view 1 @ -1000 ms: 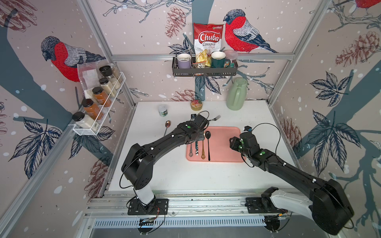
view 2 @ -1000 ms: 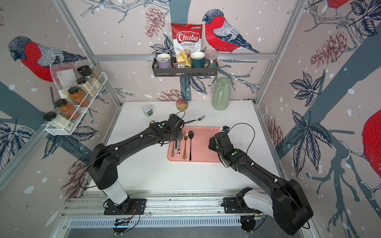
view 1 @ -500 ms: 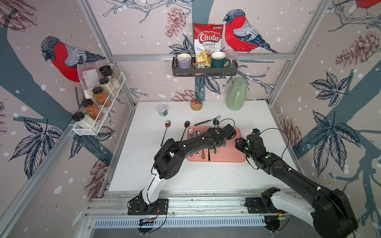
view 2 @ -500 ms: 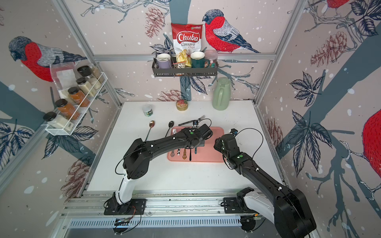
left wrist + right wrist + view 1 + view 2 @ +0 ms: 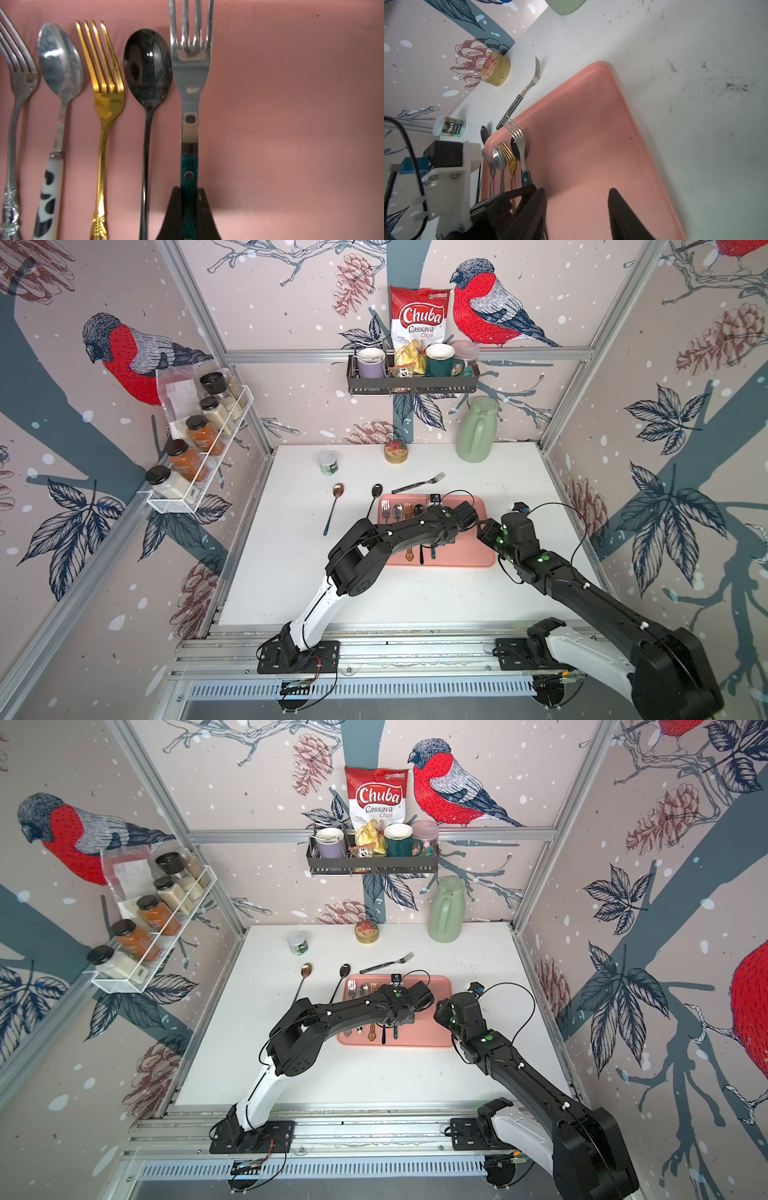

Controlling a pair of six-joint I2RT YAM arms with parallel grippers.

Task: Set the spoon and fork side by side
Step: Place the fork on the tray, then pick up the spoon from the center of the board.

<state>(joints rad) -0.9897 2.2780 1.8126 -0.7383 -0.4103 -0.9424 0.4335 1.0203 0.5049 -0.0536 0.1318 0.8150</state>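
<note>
over the last second i swung the left gripper [image 5: 189, 190] across the pink tray [image 5: 291, 104], its fingers [image 5: 172, 212] pinching the teal-handled fork [image 5: 190, 83], which sat mid-frame just right of the black spoon [image 5: 148, 66]. the pairing looked nearly done. the right gripper [image 5: 577, 190] stayed spread and empty.

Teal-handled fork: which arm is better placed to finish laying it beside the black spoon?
Left. The left gripper is shut on the teal-handled fork, lined up beside the black spoon over the pink tray. The right gripper hangs open and empty.
</note>
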